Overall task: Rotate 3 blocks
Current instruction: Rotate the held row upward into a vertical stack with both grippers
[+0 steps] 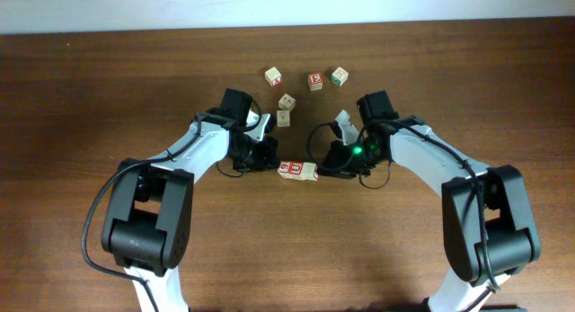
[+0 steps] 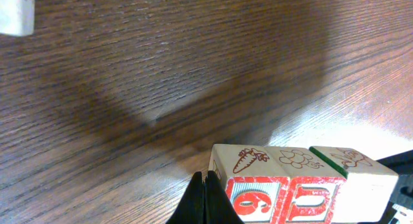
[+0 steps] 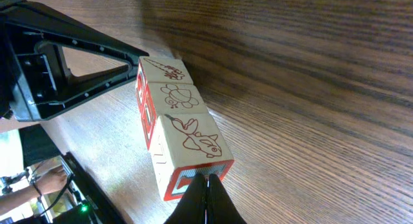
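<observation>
My left tool [image 2: 206,199], jaws shut on nothing, sets its tips against the "6" end of the row of three blocks [image 2: 303,185], while my right tool [image 3: 208,198], likewise shut and empty, meets the opposite end. The row lies flat mid-worktop [image 2: 129,88] between both tools, letters up, its long axis running from one tool to the other. Turning it well, I judge, means equal pressure from both ends so the blocks swing as one.

surface [image 1: 287,258]: dark brown wood, grain running sideways | light: bright glare patch [image 2: 322,121] just right of the left pincer [image 2: 205,197], soft shadow [image 2: 129,88] ahead of it | far edge: pale strip [image 1: 287,4] beyond it, can't tell what tbh
</observation>
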`<action>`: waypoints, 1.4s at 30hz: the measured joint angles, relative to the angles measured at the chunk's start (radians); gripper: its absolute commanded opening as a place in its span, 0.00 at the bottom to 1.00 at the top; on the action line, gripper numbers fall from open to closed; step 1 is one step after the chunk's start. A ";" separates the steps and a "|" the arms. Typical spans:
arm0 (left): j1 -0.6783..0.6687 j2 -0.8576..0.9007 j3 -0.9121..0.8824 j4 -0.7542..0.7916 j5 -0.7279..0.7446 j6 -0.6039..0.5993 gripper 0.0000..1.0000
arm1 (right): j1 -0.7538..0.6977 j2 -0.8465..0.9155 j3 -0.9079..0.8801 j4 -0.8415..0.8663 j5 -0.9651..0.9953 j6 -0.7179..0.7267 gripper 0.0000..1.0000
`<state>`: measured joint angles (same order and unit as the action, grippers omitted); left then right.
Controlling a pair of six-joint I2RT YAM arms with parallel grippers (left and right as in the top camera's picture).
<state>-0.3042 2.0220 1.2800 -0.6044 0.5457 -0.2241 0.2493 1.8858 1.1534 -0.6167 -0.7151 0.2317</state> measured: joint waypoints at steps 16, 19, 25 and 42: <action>0.010 0.002 0.000 -0.001 -0.037 0.000 0.00 | 0.067 -0.029 0.053 -0.006 0.057 0.023 0.04; 0.010 0.003 0.000 -0.001 -0.039 0.000 0.00 | 0.069 -0.030 0.055 -0.001 0.061 0.030 0.04; 0.011 0.005 -0.005 -0.012 -0.049 0.001 0.00 | 0.088 -0.036 0.063 0.063 0.069 0.063 0.04; -0.007 0.016 -0.006 -0.011 0.031 0.000 0.00 | 0.177 -0.048 0.075 0.099 0.042 0.113 0.04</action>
<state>-0.3111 2.0377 1.2743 -0.6155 0.5766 -0.2237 0.4267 1.8381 1.2285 -0.5175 -0.6735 0.3447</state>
